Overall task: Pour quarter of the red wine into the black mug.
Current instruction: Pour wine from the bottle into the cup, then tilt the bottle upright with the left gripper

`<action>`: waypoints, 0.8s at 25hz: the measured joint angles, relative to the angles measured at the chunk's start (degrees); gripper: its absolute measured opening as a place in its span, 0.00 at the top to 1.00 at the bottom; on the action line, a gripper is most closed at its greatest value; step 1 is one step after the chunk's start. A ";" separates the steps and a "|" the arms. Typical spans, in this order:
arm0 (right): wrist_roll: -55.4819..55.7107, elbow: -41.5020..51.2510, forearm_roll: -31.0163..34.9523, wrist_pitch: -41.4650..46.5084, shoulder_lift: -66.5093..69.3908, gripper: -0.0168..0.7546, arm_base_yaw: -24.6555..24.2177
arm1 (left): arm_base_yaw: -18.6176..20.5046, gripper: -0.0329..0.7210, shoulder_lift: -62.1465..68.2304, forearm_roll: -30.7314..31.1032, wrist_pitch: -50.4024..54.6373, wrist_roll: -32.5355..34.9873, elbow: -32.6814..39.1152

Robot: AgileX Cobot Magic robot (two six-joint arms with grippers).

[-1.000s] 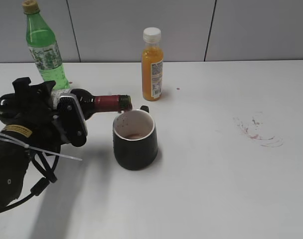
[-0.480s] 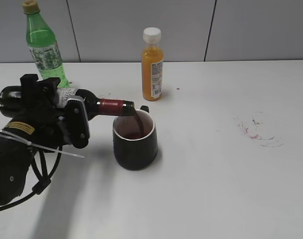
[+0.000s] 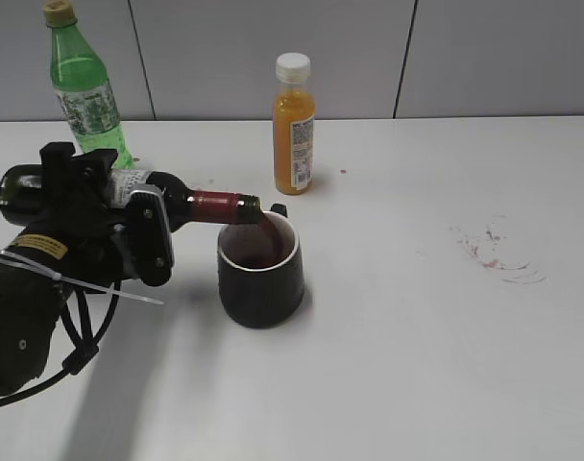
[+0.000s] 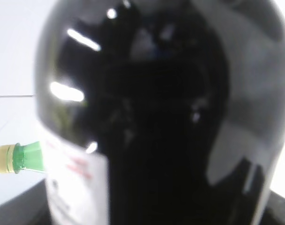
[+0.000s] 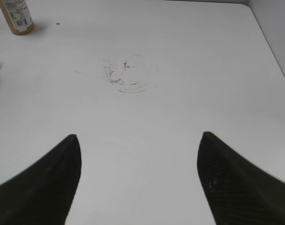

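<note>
The red wine bottle (image 3: 158,197) is glossy dark glass with a paper label. The black mug (image 3: 261,279) looks matt outside. The green soda bottle (image 3: 84,91) is clear plastic; the tabletop (image 3: 417,365) is smooth, matt white.

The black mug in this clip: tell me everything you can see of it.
The black mug is squat and matte black outside, white inside, with part of a black handle showing behind its far rim. It stands upright on the white table, in front of the orange juice bottle. Red wine is pooled in it, and a stream falls in from the wine bottle, whose mouth hangs just over the rim, held tipped by the left claw.
</note>
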 joint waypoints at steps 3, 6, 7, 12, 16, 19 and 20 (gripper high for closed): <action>0.00 0.00 0.00 0.00 0.00 0.22 0.00 | 0.00 0.23 0.00 0.04 0.00 -1.02 0.00; 0.00 0.00 0.00 0.00 0.00 0.22 0.00 | 0.00 0.23 0.00 0.04 0.00 -1.78 0.00; 0.00 0.00 0.00 0.00 0.00 0.22 0.00 | 0.00 0.23 0.00 0.04 0.00 -1.91 0.00; 0.00 0.00 0.00 0.00 0.00 0.22 0.00 | 0.00 0.23 0.00 0.04 0.00 -3.91 0.00; 0.00 0.00 0.00 0.00 0.00 0.22 0.00 | 0.00 0.23 0.00 0.58 0.00 -5.36 0.00; 0.00 0.00 0.00 0.00 0.00 0.22 0.00 | 0.00 0.23 0.00 1.73 0.00 -10.53 0.00; 0.00 0.00 0.00 0.00 0.00 0.22 0.00 | 0.00 0.23 0.00 2.42 0.00 -12.27 0.00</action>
